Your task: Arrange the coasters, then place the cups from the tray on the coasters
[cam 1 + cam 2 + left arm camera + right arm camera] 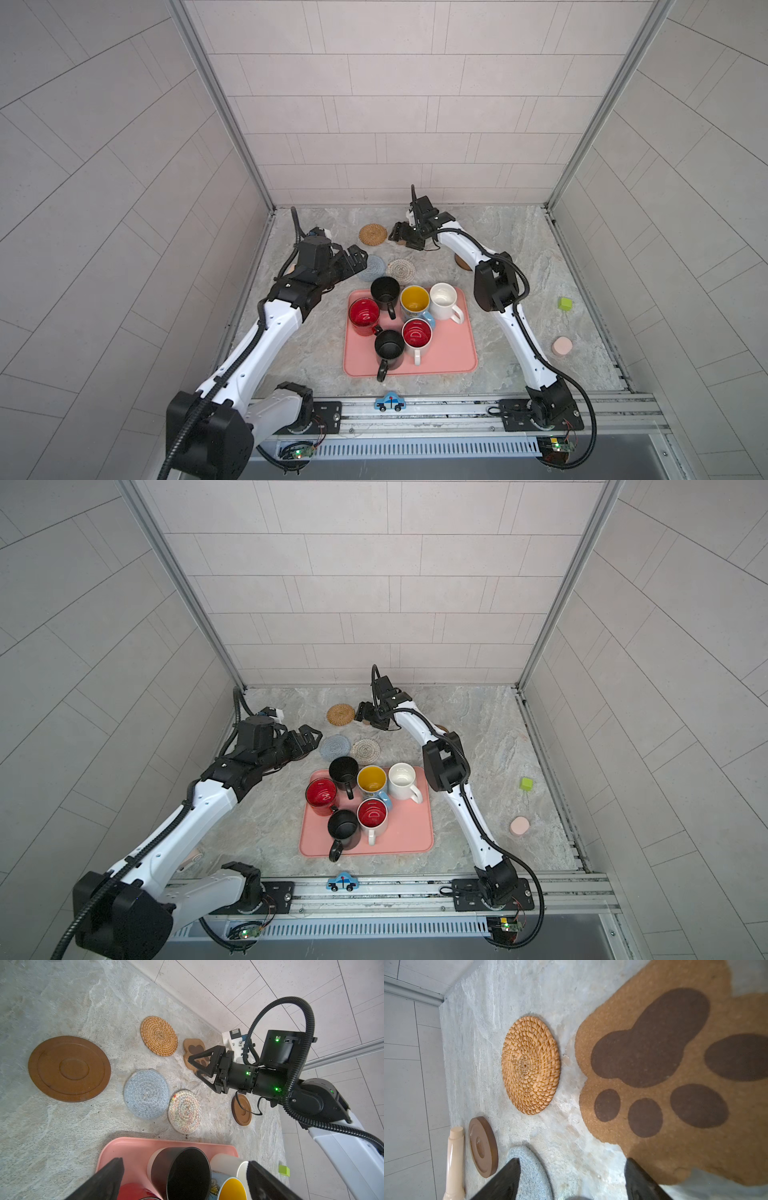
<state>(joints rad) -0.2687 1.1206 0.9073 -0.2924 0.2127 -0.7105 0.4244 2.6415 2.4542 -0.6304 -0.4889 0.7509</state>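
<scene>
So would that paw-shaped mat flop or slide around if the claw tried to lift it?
Probably light and fairly stiff: the paw-shaped coaster looks like thin grainy cork. It lies flat on the table, so its edge may be hard to get under. Its rough surface likely resists sliding.

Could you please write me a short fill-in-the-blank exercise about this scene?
The tray holds ___ cups.
The open right hand is over the ___-shaped coaster.
The blue cup is ___ inside.
Missing words: six; paw; yellow.
</scene>
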